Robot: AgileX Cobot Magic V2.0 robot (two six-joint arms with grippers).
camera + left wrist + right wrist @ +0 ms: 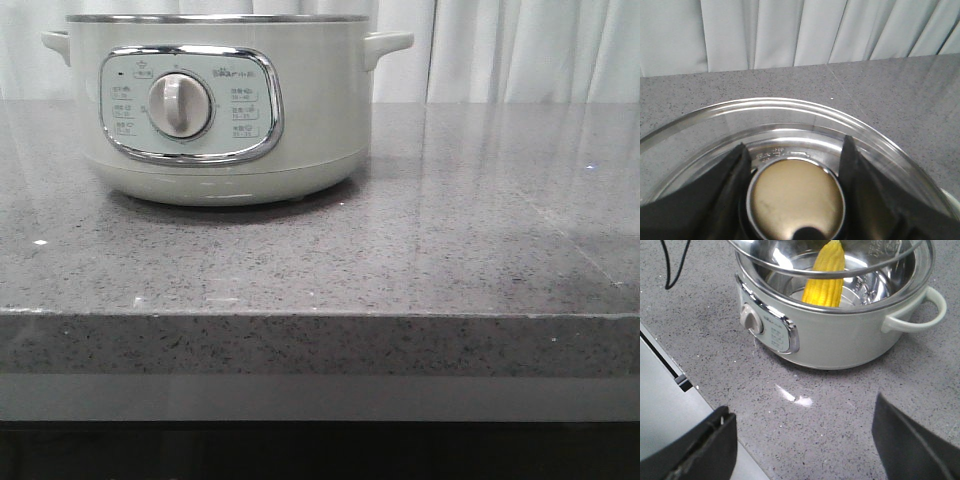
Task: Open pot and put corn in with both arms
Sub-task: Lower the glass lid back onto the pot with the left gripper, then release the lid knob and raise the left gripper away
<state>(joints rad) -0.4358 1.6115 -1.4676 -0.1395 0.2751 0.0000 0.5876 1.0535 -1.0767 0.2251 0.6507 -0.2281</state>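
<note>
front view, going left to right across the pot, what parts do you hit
left side handle → chrome-framed control panel with the round dial in its middle → right side handle → then bare grey countertop out to the right edge. All of these but the countertop belong to the pot.

The large round pale grey-green electric pot (220,110) is sitting on the speckled grey stone table (450,250), toward its left and far side; the bright yellow corn cob (826,275) is lying inside it; a clear glass lid (790,125) is hanging above the opening; pale curtains (520,50) are hanging behind.
</note>
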